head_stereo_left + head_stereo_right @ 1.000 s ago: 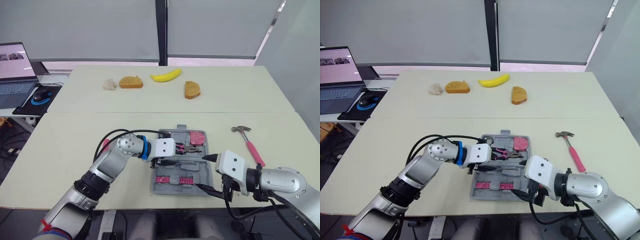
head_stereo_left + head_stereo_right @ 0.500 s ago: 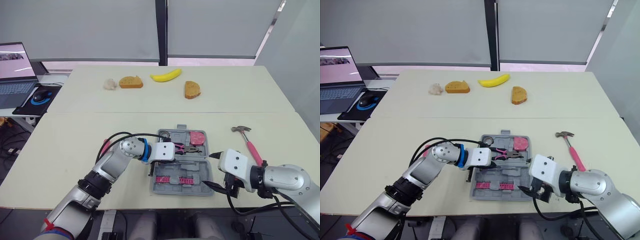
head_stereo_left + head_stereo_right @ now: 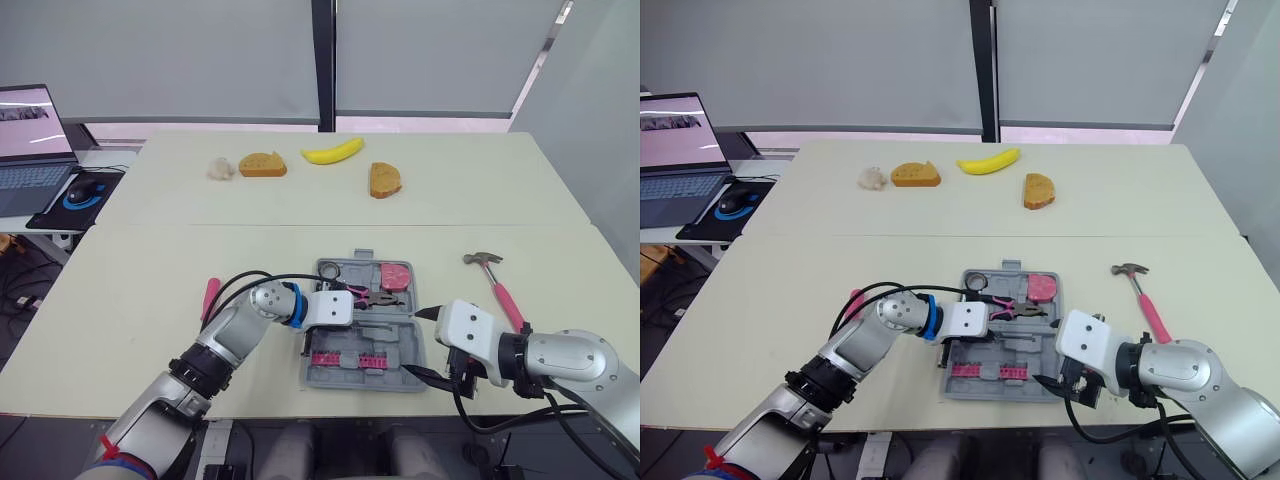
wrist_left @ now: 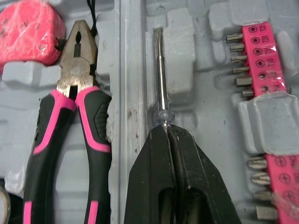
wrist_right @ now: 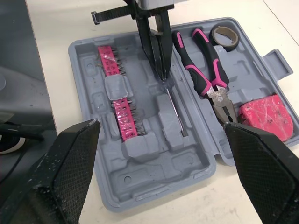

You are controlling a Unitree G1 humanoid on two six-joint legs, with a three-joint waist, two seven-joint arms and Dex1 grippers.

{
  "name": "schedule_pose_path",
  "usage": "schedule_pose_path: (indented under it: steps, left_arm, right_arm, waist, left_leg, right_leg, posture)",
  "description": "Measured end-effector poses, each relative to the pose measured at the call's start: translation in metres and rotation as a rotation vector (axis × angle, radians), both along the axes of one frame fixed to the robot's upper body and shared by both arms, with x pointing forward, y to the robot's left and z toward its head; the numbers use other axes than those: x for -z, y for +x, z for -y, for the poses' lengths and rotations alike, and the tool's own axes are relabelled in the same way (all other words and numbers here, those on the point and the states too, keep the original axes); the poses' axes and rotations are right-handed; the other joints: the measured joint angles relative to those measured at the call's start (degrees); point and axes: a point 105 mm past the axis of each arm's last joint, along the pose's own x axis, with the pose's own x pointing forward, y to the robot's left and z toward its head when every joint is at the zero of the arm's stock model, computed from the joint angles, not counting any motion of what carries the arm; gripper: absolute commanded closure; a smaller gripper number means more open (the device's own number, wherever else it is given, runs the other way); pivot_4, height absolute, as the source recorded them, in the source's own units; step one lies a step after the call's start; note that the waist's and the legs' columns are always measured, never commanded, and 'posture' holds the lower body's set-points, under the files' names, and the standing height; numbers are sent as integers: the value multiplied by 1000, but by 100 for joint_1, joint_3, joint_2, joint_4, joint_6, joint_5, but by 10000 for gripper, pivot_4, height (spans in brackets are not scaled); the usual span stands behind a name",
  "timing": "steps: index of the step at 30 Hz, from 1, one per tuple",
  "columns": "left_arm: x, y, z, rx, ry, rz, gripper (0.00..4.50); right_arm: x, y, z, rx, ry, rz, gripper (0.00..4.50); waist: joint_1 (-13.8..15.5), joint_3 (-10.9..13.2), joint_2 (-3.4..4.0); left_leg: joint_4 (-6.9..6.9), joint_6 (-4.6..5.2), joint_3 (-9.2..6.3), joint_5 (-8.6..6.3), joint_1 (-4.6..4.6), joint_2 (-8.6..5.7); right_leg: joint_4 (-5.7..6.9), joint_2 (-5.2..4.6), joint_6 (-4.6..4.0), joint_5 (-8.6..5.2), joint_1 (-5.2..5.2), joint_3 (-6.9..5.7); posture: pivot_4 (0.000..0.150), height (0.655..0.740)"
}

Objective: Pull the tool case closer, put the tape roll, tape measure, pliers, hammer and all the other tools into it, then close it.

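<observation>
The open grey tool case (image 3: 340, 378) is shown lying flat near the front edge of the table, between the two arms. The left gripper (image 4: 167, 133) is seen inside the case with its black fingers pressed together on the clear near end of a slim screwdriver (image 4: 161, 79), whose metal shaft lies in a moulded groove just beside the hinge line. In the neighbouring half, the pink-and-black pliers (image 4: 76, 70) are seated in their recess, with the pink tape measure (image 4: 28, 28) beyond their nose and the tape roll (image 5: 224, 36) by their handles. Two pink strips of bits (image 4: 271, 51) are held in the same half as the screwdriver. The right gripper (image 3: 418, 343) is held at the case's right front corner with its fingers spread wide apart and nothing between them. The hammer (image 3: 498, 285) is left on the table to the right of the case, apart from it. A pink-handled tool (image 3: 210, 294) lies on the table beside the left arm
</observation>
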Motion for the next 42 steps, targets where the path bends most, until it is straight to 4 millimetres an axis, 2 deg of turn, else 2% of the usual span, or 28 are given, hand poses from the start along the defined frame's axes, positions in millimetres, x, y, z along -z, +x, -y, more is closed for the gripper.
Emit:
schedule_pose_path:
  steps: [10,12,13,16,18,19,21,24,27,30,33,35,38,42]
  left_arm:
    - [-2,1,-3,-32,-38,-15,44705]
    - [-10,5,-10,-88,-86,-33,44705]
    - [-21,10,-17,-129,-133,-30,44705]
    - [-62,24,-52,-248,-265,33,44705]
    - [-80,28,-76,-320,-329,68,44705]
    - [-83,27,-89,-357,-364,73,44705]
    - [-77,20,-114,-436,-397,60,44705]
    - [-73,12,-141,-549,-473,55,44705]
    - [-65,-4,-190,-751,-517,74,44705]
    - [-50,-24,-222,-902,-533,59,39333]
    - [-33,-40,-242,-1023,-545,42,30164]
    - [-19,-53,-264,-1148,-550,37,22982]
    - [-13,-63,-283,-1265,-574,60,14902]
    - [9,-96,-304,-1444,-585,39,2135]
  right_arm:
    - [-2,0,-3,-12,18,17,0]
    - [-7,2,-4,-12,40,37,0]
    - [-10,5,-4,-5,50,52,0]
    - [-22,15,6,38,63,107,0]
    - [-27,21,15,76,63,132,0]
    - [-29,24,21,98,65,144,0]
    - [-32,29,39,163,55,163,0]
    - [-32,30,68,252,43,171,0]
    - [-26,27,113,394,-1,169,0]
    - [-17,17,143,481,-27,160,0]
    - [-1,5,163,544,-44,139,0]
    - [15,-8,177,592,-54,114,0]
    - [28,-21,187,638,-49,81,0]
    - [38,-39,194,706,-9,43,0]
  waist:
    - [-14,-2,3]
    - [-19,-1,2]
    - [-25,0,2]
    - [-41,-1,3]
    - [-38,-3,7]
    - [-36,-4,8]
    - [-27,-3,8]
    - [14,-3,8]
    - [17,-3,9]
    - [17,-2,12]
    - [32,-2,11]
    - [37,-2,11]
    - [36,-4,16]
    - [23,-11,23]
  left_leg:
    - [0,0,-1,0,3,1]
    - [0,0,-2,0,2,2]
    - [0,0,-2,0,1,2]
    - [-2,-1,-2,0,3,4]
    - [-3,-1,-1,0,3,3]
    - [-3,-1,0,0,4,2]
    - [-2,0,2,0,2,1]
    - [-3,0,-1,0,1,1]
    - [-5,3,1,-2,4,4]
    - [-12,7,1,-4,30,6]
    - [-19,15,3,-11,54,9]
    - [-25,21,10,-18,78,11]
    - [-25,22,14,-18,79,11]
    - [-27,20,17,-30,83,13]
  right_leg:
    - [2,1,0,0,0,0]
    - [3,1,0,0,-2,-1]
    - [4,1,0,0,-4,0]
    - [3,1,0,0,-6,1]
    - [1,0,0,0,-5,2]
    - [-1,0,0,0,-5,4]
    - [-6,-1,0,0,-5,7]
    - [-13,-2,0,1,0,4]
    - [-17,-2,0,1,3,4]
    - [-25,-2,-1,1,32,2]
    - [-37,-5,0,0,50,-3]
    - [-42,-8,-3,-5,56,0]
    - [-42,-10,-3,-5,56,3]
    - [-43,-11,-10,-11,54,10]
  posture:
    - [1500,7400]
    - [1500,7400]
    - [1500,7400]
    - [1500,7400]
    - [1500,7400]
    - [1500,7400]
    - [1500,7400]
    - [1500,7400]
    - [1500,7400]
    - [1500,7400]
    - [1500,7400]
    - [1500,7400]
    - [1500,7400]
    - [1500,7400]
